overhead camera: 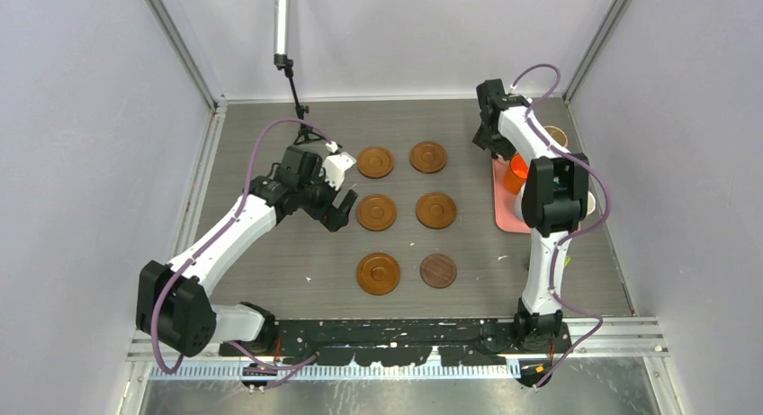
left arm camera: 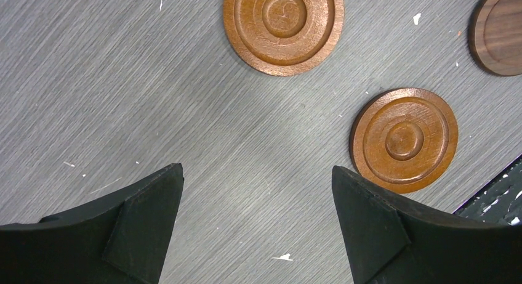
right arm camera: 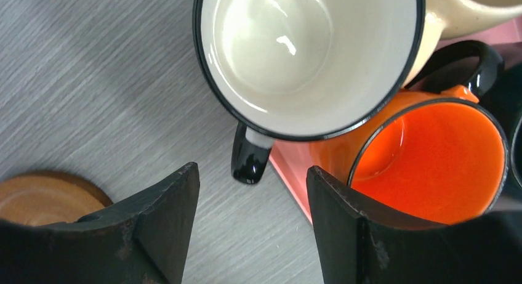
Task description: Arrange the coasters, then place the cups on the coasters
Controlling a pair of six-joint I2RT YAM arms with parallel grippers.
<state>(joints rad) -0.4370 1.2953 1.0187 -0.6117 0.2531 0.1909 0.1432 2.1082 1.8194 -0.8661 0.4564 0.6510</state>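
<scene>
Six coasters lie in two columns of three on the table: reddish-brown ones (overhead camera: 375,161) (overhead camera: 428,157) (overhead camera: 376,212) (overhead camera: 436,210) (overhead camera: 378,274) and a darker flat one (overhead camera: 438,271). My left gripper (overhead camera: 337,208) (left arm camera: 257,169) hovers open just left of the middle row, over bare table, with nothing between its fingers. Cups stand on the pink tray (overhead camera: 506,219). My right gripper (overhead camera: 486,143) (right arm camera: 252,169) is open at the tray's far left corner. A white cup (right arm camera: 308,56) has its black handle (right arm camera: 249,158) just ahead of the gap. An orange cup (right arm camera: 431,161) (overhead camera: 516,172) sits behind the right finger.
A beige cup (right arm camera: 468,10) (overhead camera: 556,136) stands beyond the white one, and a dark cup (right arm camera: 512,105) shows at the view's right edge. A camera stand (overhead camera: 297,100) rises at the back left. Walls enclose the table on three sides.
</scene>
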